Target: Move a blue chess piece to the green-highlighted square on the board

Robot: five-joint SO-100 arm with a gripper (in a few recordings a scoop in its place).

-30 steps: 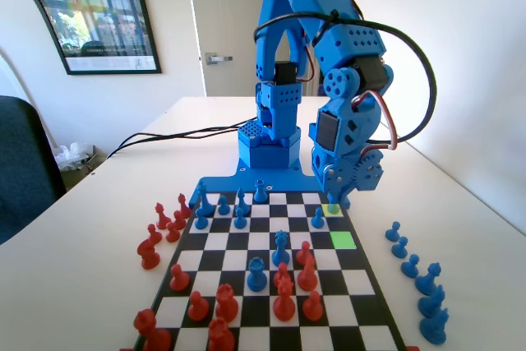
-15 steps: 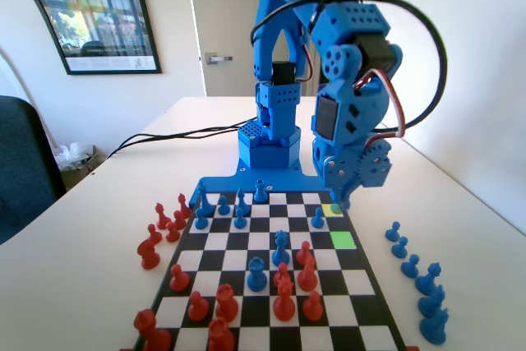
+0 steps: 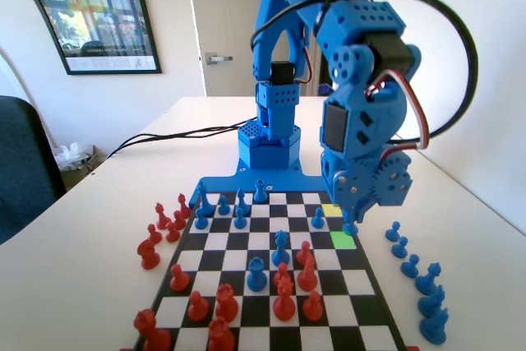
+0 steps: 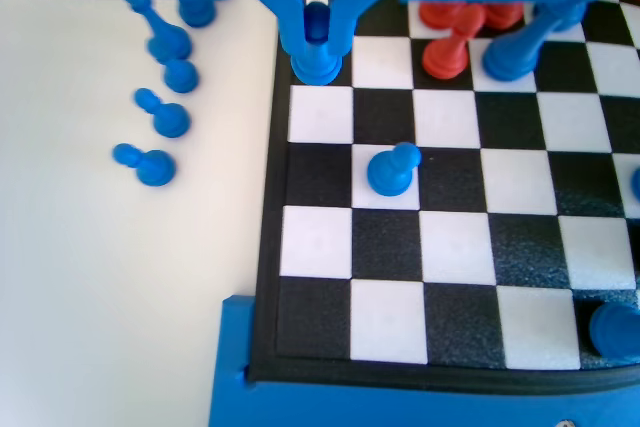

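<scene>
We find the claw [image 4: 316, 42] clamped on the blue chess piece [image 4: 316, 59] (upright), the green-highlighted square [image 3: 343, 240] directly beneath.

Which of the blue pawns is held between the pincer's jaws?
The blue pawn at the pincer, near the board's edge, with the jaws closed around it. The other blue pawn stands free on a white square.

blue chess piece [image 4: 315, 45] smooth glossy plastic; board [image 4: 520, 247] black squares rough matt, white smooth
</scene>
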